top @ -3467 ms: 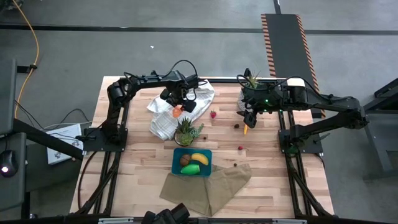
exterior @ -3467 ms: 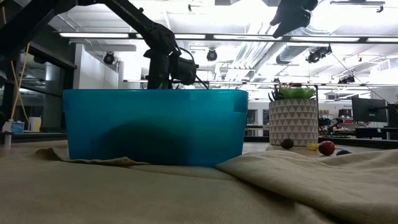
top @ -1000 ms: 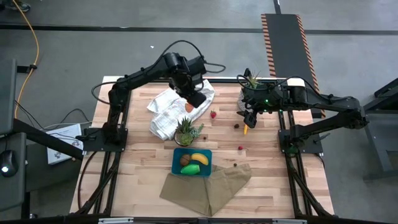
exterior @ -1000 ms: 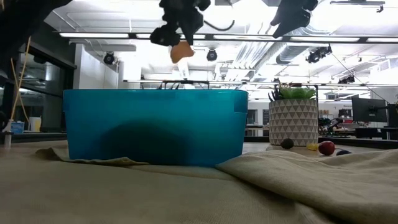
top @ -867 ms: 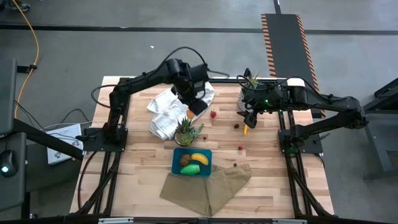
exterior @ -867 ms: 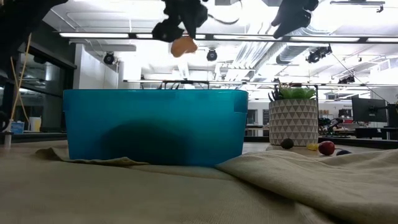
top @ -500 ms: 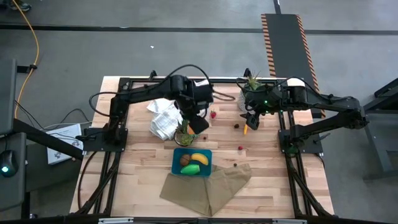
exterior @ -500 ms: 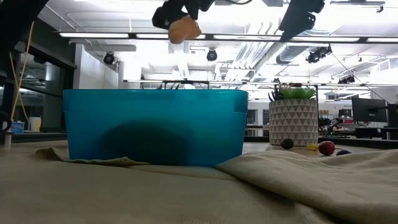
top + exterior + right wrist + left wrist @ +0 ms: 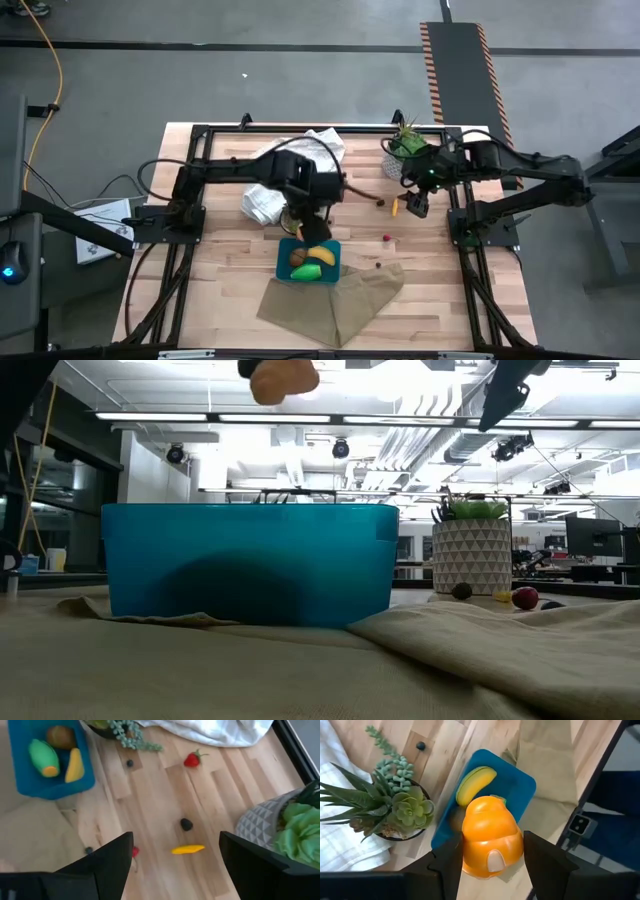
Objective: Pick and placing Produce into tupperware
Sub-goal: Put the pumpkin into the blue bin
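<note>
My left gripper [image 9: 318, 226] hangs over the teal tupperware [image 9: 309, 260], shut on an orange piece of produce [image 9: 490, 837], which also shows high in the low view [image 9: 283, 378]. In the tupperware lie a banana [image 9: 75, 765], a kiwi [image 9: 60, 735] and a green pepper [image 9: 40, 756]. My right gripper [image 9: 175, 870] hangs open above the table's right part, over a small yellow piece [image 9: 187, 849] and a dark berry [image 9: 186, 824]. A strawberry [image 9: 192, 759] and a red berry [image 9: 387, 238] lie on the wood. My left gripper pinches the orange piece by two opposite sides [image 9: 466, 845] between its two fingers. The fingers come from above, pointing steeply down. The piece hangs clear of everything, above the tupperware's far end.
A potted plant [image 9: 385, 810] stands just beyond the tupperware, next to a white towel [image 9: 262, 200]. A second potted plant [image 9: 405, 145] stands at the far right. A tan cloth [image 9: 335, 300] lies under the tupperware's near side. Three dark berries [image 9: 129, 763] [image 9: 88, 850] lie loose on the wood.
My left gripper has swung from over the white towel toward the table's near edge, turning a good way, and now stands over the tupperware with the orange piece still held. My right gripper has shifted slightly toward the near edge and tipped.
</note>
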`<move>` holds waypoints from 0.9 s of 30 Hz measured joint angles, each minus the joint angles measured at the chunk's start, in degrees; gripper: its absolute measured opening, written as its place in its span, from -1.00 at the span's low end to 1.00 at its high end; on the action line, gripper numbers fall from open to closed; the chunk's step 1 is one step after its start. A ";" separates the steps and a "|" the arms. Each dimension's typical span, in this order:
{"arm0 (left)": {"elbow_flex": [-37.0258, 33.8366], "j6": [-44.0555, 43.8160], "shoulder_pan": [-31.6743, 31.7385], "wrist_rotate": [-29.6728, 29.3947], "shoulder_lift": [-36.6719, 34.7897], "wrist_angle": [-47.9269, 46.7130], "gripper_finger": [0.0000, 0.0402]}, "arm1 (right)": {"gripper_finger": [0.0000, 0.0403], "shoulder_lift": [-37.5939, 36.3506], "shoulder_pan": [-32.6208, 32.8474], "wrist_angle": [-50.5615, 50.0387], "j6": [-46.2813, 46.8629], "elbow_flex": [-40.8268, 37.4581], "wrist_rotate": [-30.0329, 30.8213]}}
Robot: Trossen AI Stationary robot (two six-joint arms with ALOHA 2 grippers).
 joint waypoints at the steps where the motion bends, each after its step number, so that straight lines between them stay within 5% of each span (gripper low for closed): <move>1: 0.00 0.02 -0.77 -0.72 0.00 0.00 -0.12 | 0.42 -0.18 0.33 0.26 0.65 0.00 0.00; 27: -0.02 3.45 -9.61 -14.89 0.00 0.02 -0.12 | 0.42 -0.20 13.49 4.12 24.95 0.00 8.99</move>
